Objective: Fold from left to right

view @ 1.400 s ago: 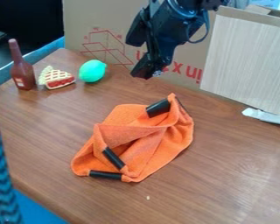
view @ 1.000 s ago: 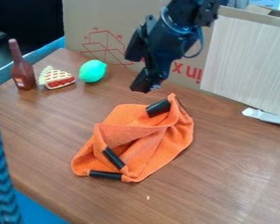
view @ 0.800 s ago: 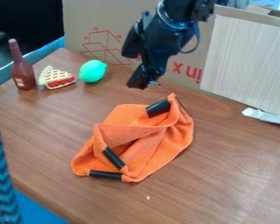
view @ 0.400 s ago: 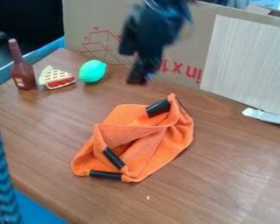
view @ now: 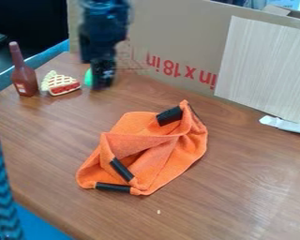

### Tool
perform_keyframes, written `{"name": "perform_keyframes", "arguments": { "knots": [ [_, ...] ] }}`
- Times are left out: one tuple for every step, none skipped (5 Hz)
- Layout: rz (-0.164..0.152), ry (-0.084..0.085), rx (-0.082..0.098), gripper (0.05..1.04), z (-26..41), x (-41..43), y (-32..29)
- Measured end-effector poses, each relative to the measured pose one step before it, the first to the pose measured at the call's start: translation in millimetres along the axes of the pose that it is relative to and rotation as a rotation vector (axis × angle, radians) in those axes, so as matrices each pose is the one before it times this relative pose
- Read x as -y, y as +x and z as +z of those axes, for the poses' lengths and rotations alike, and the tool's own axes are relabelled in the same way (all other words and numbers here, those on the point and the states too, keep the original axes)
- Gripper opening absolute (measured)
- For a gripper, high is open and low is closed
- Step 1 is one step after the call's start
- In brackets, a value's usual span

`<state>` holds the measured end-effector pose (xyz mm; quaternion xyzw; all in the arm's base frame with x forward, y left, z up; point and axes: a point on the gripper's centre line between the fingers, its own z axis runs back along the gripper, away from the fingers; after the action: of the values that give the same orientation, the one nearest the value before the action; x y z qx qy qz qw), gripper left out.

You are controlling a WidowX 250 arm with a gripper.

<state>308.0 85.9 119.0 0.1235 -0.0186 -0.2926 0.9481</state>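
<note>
One crumpled orange fabric cloth point(view: 177, 157), camera-side and rightward of black pincer point(view: 101, 83) | released | likely next: left edge

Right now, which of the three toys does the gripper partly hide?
The green one, rightmost of the three; the brown bottle and pie slice to its left are fully in view.

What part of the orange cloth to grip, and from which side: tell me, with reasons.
Probably the raised fold at the left of the orange cloth, just above the middle black strip. Come down from above, jaws straddling it. It looks like a narrow ridge, easier to pinch than the lower-left edge, which lies low on the table.
</note>
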Motion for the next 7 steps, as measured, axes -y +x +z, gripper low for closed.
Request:
{"name": "perform_keyframes", "arguments": {
  "knots": [
    [-0.0215,-0.0671,0.0343,0.999,-20.51,3.08,-4.62],
    [-0.0468,-0.0208,-0.0943,0.999,-35.63,17.44,12.65],
    [-0.0619,-0.0061,-0.0367,0.999,-11.08,19.53,19.38],
    [-0.0099,-0.0240,-0.0079,0.999,-9.36,4.78,12.29],
    [-0.0092,-0.0262,0.0188,0.999,1.80,4.58,5.75],
    [-0.0098,-0.0367,0.0269,0.999,-0.32,5.80,4.40],
    [-0.0028,-0.0120,0.0417,0.999,-2.67,-2.38,0.67]
  ]
}}
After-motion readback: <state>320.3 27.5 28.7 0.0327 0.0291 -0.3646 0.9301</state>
